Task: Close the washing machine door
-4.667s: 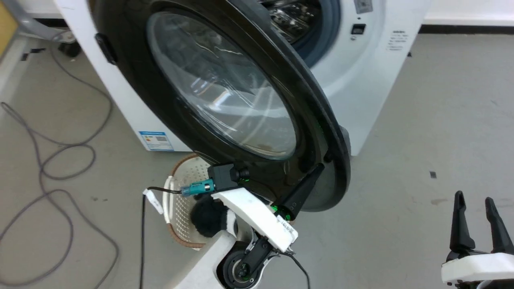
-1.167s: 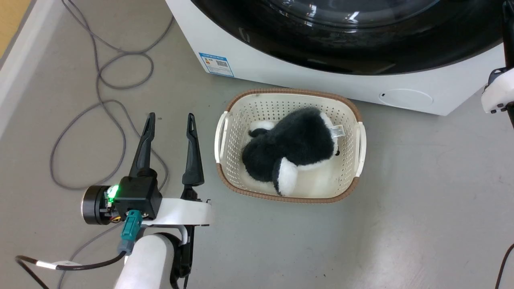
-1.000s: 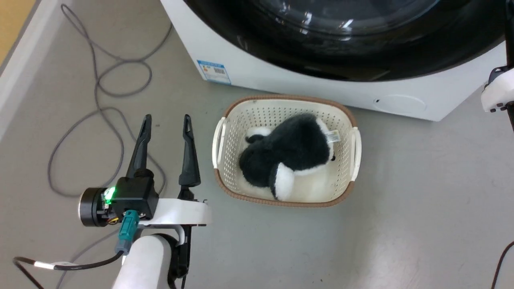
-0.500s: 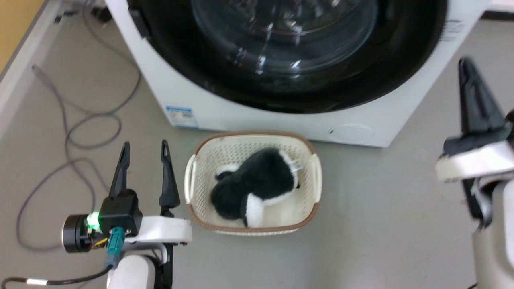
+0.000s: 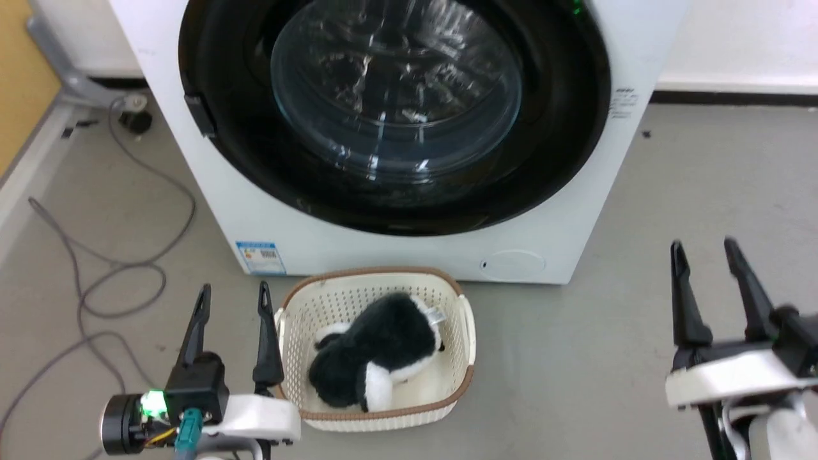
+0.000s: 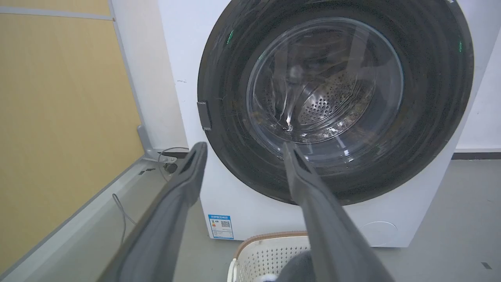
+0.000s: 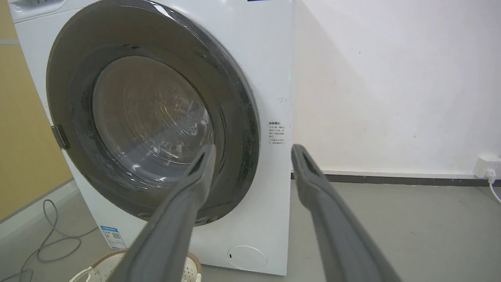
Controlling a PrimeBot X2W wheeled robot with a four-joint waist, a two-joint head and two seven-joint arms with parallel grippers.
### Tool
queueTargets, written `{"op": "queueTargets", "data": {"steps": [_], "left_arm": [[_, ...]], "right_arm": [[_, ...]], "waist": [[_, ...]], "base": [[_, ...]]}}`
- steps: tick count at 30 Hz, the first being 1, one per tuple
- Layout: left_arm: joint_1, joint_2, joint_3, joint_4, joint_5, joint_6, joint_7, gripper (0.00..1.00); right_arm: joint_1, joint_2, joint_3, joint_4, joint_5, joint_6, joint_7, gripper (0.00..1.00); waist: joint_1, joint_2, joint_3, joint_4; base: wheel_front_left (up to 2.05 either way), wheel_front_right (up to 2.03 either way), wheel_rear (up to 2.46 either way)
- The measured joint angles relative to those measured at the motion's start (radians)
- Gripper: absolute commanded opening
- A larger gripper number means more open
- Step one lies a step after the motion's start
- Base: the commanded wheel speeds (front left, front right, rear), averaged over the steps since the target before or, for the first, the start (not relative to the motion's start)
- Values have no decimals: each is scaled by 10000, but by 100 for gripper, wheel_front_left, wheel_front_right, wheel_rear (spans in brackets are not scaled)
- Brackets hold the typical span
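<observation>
The washing machine (image 5: 307, 246) is a smooth white box. Its door (image 5: 396, 108) is a wide round disc of glossy black with a bulging clear glass bowl at the centre, and the holed steel drum shows through the glass. The door lies flat against the machine's front and covers most of its width. Low on that front are a small blue sticker (image 5: 260, 248) on the left and a round flap (image 5: 511, 262) on the right. My left pincer (image 5: 233, 287) hovers in front of the machine's left half, its long dark tapered fingers spread and gripping nothing. It points at the door but is well apart from it. My right pincer (image 5: 702, 245) hangs in front of the machine's right corner, also released and empty, and clear of the door. Just in front of the machine, below the door, stands a cream plastic basket (image 5: 377, 275) with perforated walls and a brown rim. It holds a fluffy black and white plush toy (image 5: 377, 342). A thin grey cable (image 5: 128, 275) loops over the grey floor to the machine's left.
</observation>
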Motion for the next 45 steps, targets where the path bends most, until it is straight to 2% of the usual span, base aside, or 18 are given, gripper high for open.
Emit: {"op": "queueTargets", "data": {"steps": [7,14,15,45], "left_arm": [[464,33,-56,-10,92,0,0,100],[603,63,-146,61,121,-88,0,100],[603,59,-138,63,121,-88,13,0],[602,31,10,-31,123,-368,548,0]], "right_arm": [[1290,38,163,-176,727,0,2,100],[1722,46,245,-259,765,0,2,100],[1719,46,245,-257,757,0,6,0],[1716,44,439,-431,487,0,539,0]], "waist": [[0,0,-513,-180],[0,0,-658,-286],[0,0,-661,-288],[1,0,-681,-259]], "base": [[0,0,0],[0,0,0],[0,0,0],[0,0,0]]}}
